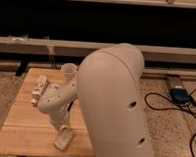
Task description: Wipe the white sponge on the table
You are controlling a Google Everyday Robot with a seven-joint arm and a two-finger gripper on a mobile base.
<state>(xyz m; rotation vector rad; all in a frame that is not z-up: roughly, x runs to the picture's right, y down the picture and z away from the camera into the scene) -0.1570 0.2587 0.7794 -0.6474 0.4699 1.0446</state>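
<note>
The white sponge (63,139) lies flat near the front edge of the light wooden table (23,121). My gripper (63,127) reaches down from the bulky white arm (110,104) and sits right on the sponge's far end, touching it. The arm hides the right part of the table.
An elongated white lumpy object (40,87) lies at the table's back left. A pale translucent cup (68,70) stands at the back edge. A blue device (180,94) and black cables (155,104) lie on the floor to the right. A dark wall with rails runs behind.
</note>
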